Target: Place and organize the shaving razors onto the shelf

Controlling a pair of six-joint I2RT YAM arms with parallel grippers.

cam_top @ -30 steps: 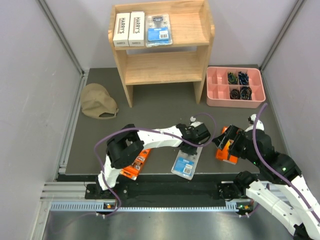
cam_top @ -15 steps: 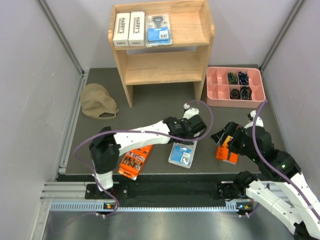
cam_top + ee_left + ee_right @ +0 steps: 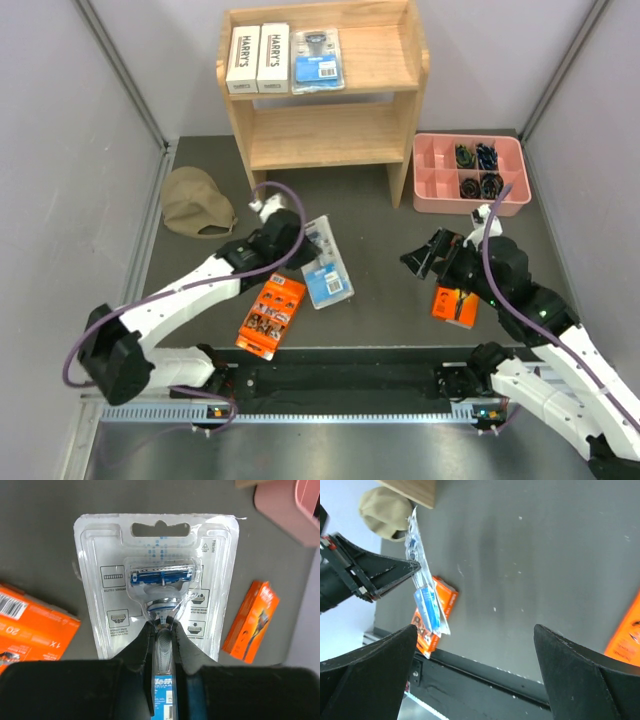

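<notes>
clear plastic blister pack [image 3: 327,270] moved left toward shelf [image 3: 320,138] | left jaws clamped on it | right jaws wide, empty

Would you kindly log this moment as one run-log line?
left gripper: shut on clear blue-labelled blister razor pack | right gripper: open, empty | light-wood two-tier shelf: lower tier bare

Light-wood two-tier shelf [image 3: 325,135] sits far centre on the dark counter [image 3: 370,225]. Top tier, left to right: two long white HARRY'S boxes [image 3: 244,58] [image 3: 272,57], side by side, then clear blue-label blister pack [image 3: 319,60] just beside them. Pink compartmented plastic tray [image 3: 432,202] right of shelf, tan fabric cap [image 3: 195,202] left of it. Second clear blister pack [image 3: 326,263] mid-counter, clamped in left gripper [image 3: 161,630]. Orange cardboard pack [image 3: 270,315] near-left of that. Second orange pack [image 3: 455,306] near right, well apart.
</notes>
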